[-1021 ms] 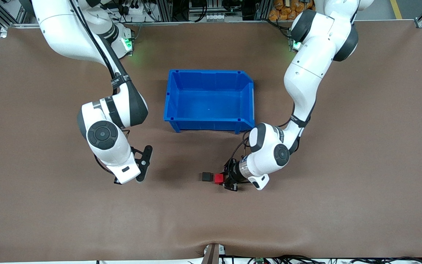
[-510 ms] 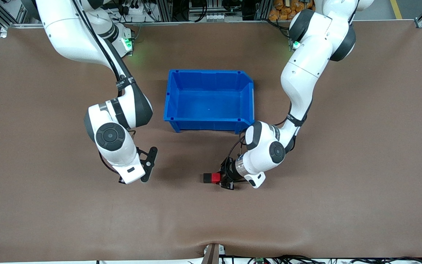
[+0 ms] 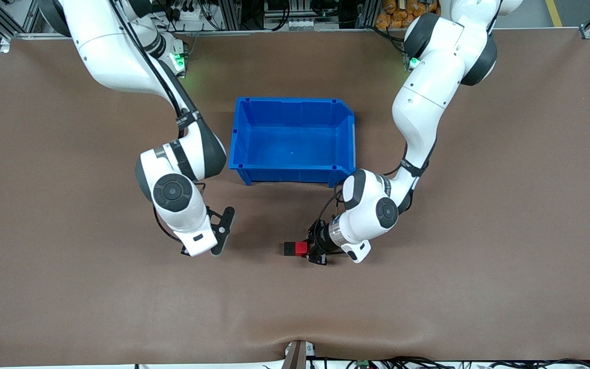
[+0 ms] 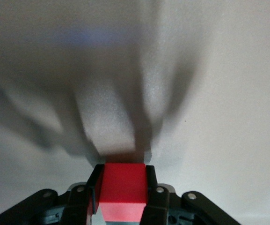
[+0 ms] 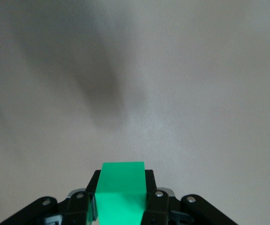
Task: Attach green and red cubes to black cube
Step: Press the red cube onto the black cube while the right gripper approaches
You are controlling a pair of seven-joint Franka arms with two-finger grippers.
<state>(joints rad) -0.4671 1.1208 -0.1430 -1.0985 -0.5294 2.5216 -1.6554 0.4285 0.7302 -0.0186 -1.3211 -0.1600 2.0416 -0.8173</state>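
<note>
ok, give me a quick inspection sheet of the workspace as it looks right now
Surface: brown table, smooth and flat.
Job's things: red cube pressed against black cube, both nearer the front camera than the bin; green cube held, hidden in the front view.
Clutter: empty blue bin mid-table.
Grippers: left gripper shut on the red cube; right gripper shut on the green cube, over bare table toward the right arm's end.
Cables: black leads along both arms.
Surroundings: frame rails and equipment by the bases.
</note>
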